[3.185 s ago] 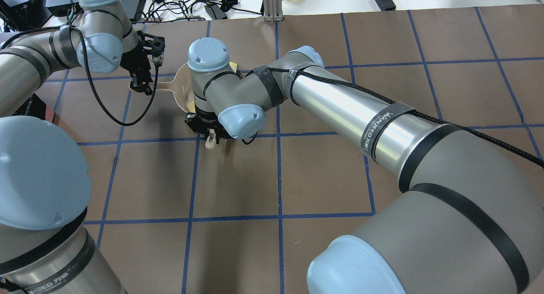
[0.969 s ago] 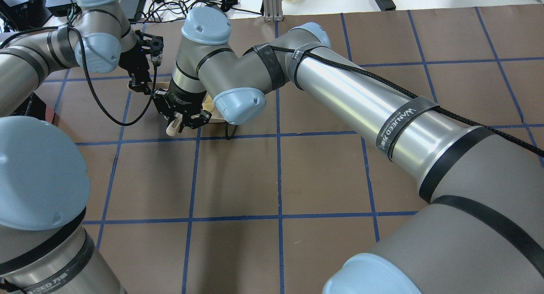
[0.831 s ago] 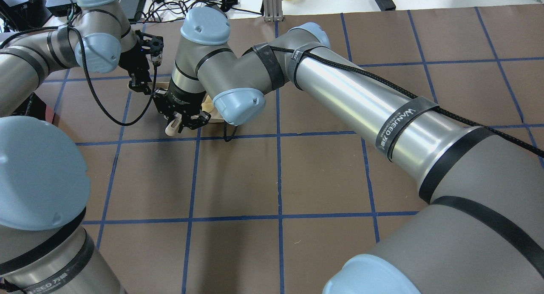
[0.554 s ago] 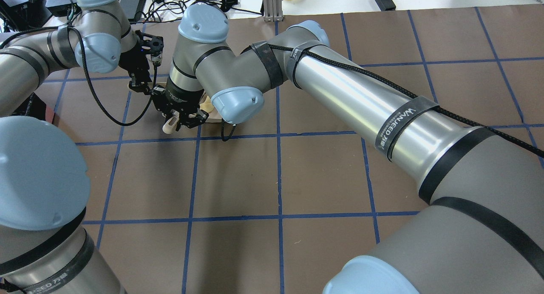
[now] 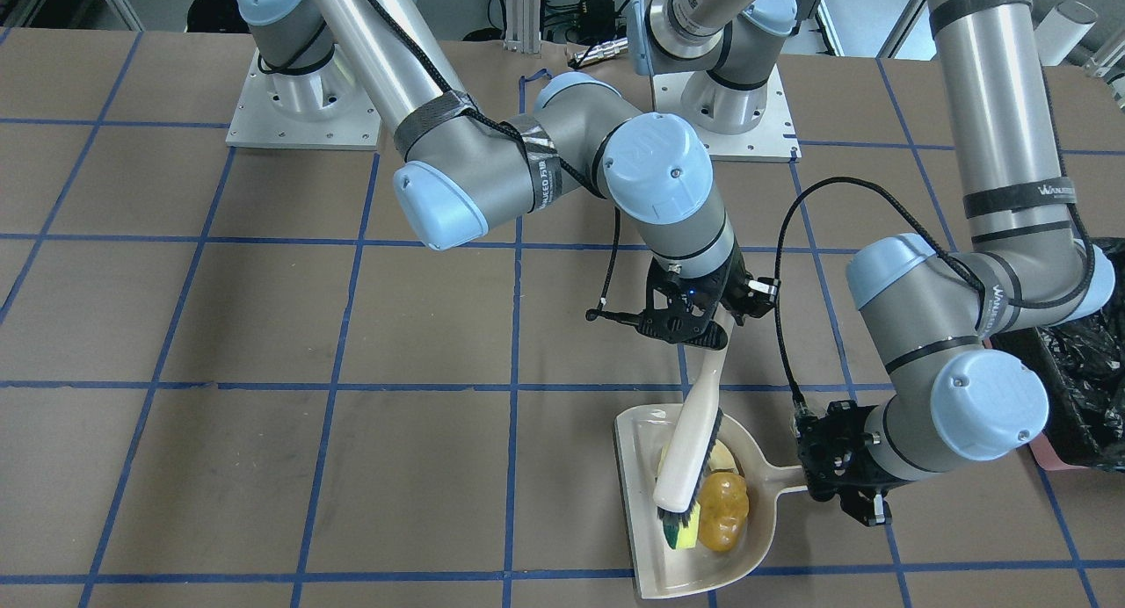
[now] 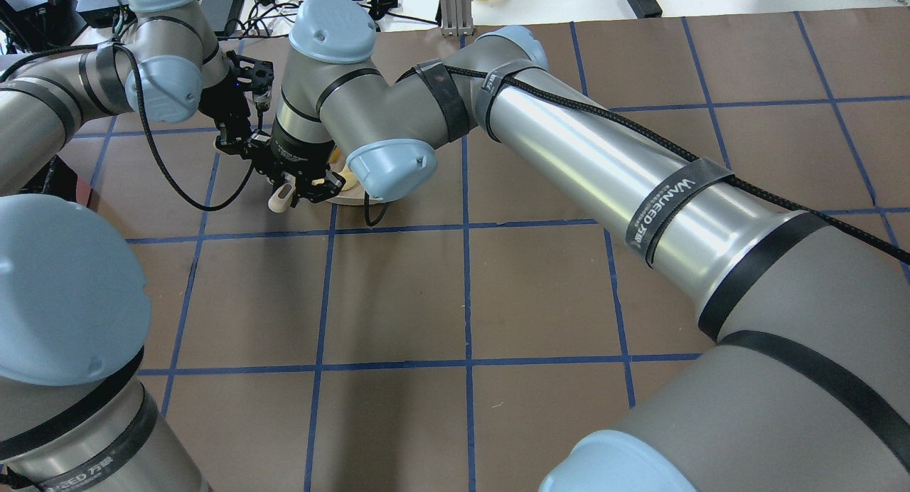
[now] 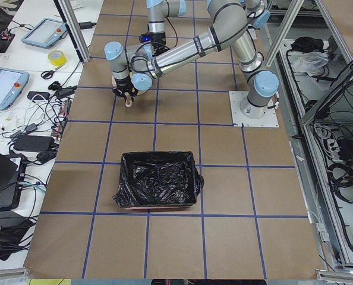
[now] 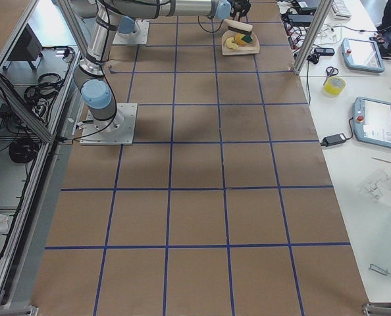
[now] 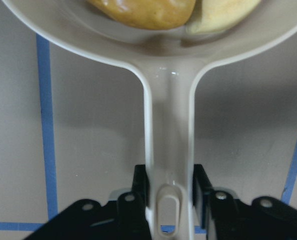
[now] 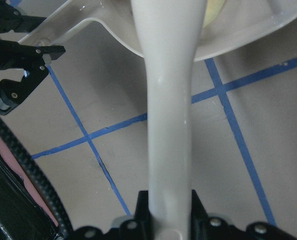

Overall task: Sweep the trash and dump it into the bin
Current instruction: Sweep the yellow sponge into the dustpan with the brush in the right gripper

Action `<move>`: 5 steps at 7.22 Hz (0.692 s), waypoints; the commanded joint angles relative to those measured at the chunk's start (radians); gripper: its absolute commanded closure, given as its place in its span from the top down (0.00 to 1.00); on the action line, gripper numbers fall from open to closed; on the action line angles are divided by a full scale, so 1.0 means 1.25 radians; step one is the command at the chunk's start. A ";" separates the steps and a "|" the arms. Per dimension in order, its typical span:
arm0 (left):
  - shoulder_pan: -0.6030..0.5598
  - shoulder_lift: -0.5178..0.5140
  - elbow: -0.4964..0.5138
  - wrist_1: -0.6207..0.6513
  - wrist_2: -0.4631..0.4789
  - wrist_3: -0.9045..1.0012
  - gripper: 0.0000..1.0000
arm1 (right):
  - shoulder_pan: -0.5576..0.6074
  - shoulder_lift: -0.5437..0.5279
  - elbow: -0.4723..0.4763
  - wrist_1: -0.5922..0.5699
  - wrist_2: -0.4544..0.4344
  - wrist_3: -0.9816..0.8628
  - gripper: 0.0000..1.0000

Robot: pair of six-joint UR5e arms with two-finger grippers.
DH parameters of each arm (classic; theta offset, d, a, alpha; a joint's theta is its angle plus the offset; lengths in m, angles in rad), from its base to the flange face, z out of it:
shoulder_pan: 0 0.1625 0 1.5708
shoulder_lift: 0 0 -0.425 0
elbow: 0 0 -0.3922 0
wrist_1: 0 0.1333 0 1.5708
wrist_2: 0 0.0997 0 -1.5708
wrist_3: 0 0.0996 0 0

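Trash point(image 5: 722, 505) is sitting loose in the dustpan point(image 5: 636, 467), probably light and prone to rolling. Left jaws are clamping the pan's handle point(image 9: 168, 140), the sensible hold, and right jaws are clamping the brush point(image 5: 694, 432). From the front, the bin point(image 5: 1085, 362) is standing at the pan's three o'clock.

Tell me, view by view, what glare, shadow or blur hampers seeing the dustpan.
Left wrist view: the dustpan handle is sharp, with a small glint and a soft shadow beside it. Right wrist view: the brush handle fills the middle, slightly soft. Overhead view: the right arm hides most of the dustpan. Exterior right view: dustpan too small for detail.
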 commanded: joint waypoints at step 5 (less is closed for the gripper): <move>0.002 0.000 -0.001 0.000 0.000 0.001 0.00 | 0.005 0.016 0.009 -0.042 -0.073 -0.065 0.00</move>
